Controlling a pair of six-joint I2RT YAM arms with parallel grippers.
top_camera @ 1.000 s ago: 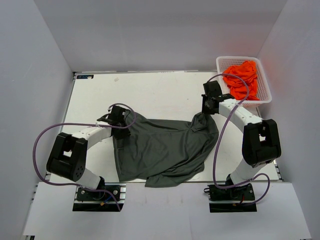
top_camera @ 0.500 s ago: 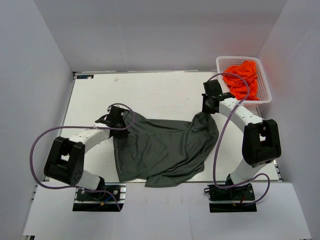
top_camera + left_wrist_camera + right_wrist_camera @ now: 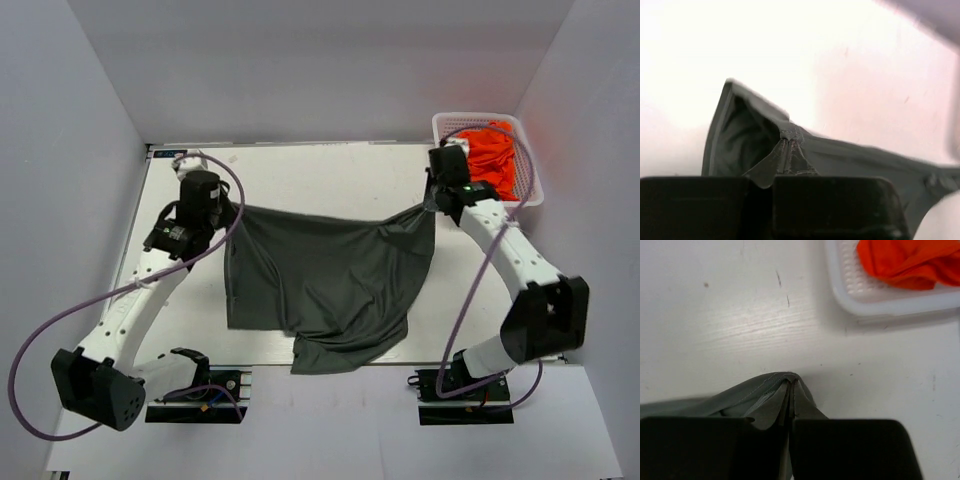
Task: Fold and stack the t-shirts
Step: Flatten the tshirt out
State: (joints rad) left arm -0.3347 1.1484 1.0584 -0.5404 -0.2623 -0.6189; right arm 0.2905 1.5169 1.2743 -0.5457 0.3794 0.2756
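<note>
The dark grey t-shirt point(image 3: 330, 280) lay spread to the left of the white basket point(image 3: 475, 117). Its far edge was drawn into a taut line that ended just beside the basket's near left corner, and the rest trailed away from the basket in loose folds. The right claw point(image 3: 432, 208) was pinched tight on a corner of that edge close beside the basket, the cloth bunched between its closed fingers in the wrist view. The left claw point(image 3: 230, 211), well apart from the basket on the far side of the shirt, was clamped the same way on the opposite corner. The orange t-shirts point(image 3: 495, 150) sat heaped inside the basket, untouched. This looked like the spreading step: the shirt was being stretched flat before any fold was made. The next move probably called for both claws to keep even tension and lay the taut edge down on the bench point(image 3: 320, 170) so the wrinkled trailing half smoothed out.
</note>
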